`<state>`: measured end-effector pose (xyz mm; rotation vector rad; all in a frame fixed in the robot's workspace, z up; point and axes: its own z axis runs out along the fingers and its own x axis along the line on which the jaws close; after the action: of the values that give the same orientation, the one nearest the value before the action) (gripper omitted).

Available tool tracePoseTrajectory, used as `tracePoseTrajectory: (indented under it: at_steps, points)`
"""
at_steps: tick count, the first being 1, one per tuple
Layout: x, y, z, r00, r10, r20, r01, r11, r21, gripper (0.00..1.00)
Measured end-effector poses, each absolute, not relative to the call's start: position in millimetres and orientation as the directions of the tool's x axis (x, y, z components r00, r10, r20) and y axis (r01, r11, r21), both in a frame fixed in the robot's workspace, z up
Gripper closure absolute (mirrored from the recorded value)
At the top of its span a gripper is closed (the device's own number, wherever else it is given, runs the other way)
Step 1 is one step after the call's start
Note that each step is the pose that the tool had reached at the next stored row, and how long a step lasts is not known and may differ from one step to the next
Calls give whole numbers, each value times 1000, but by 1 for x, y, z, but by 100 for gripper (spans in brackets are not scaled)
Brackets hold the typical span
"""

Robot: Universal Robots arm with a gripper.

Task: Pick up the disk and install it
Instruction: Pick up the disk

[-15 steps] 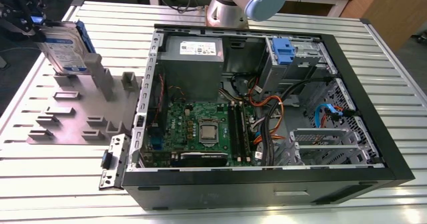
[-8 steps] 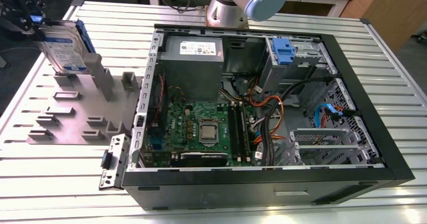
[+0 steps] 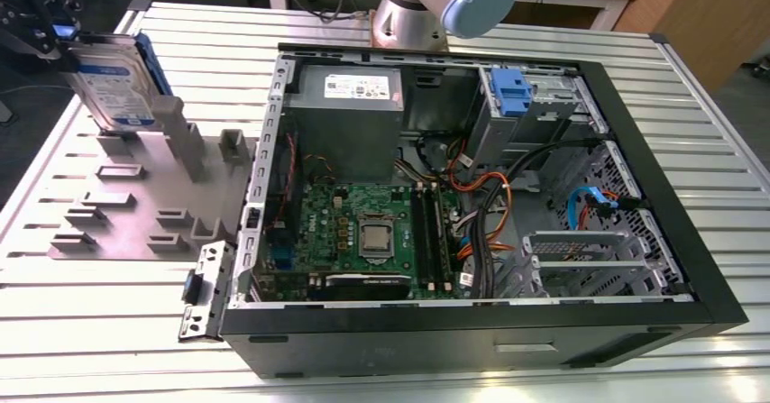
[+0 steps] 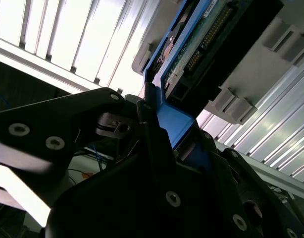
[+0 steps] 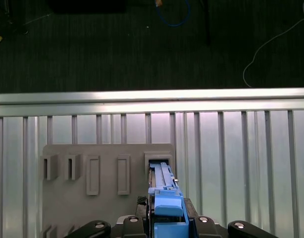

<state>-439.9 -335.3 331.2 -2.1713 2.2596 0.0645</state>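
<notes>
The gripper is working at the upper left of the exterior view, with its fingers closing tight on the upper end of the disk; in the second wrist view they are pressing against the blue rail. The disk is standing upright with its lower edge at a slot of the grey holder plate; whether it is clear of the slot, I cannot tell. So I judge that the pick-up is under way. The install is not yet done: the open computer case is lying well apart, in the frame's centre and right, on the slatted table.
</notes>
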Motion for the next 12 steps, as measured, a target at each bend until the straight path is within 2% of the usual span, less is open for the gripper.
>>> tracePoseTrajectory:
  at_steps: [12]
  points:
    - [-440,-335,336,-40,-999,-34,-999,39,25,64]
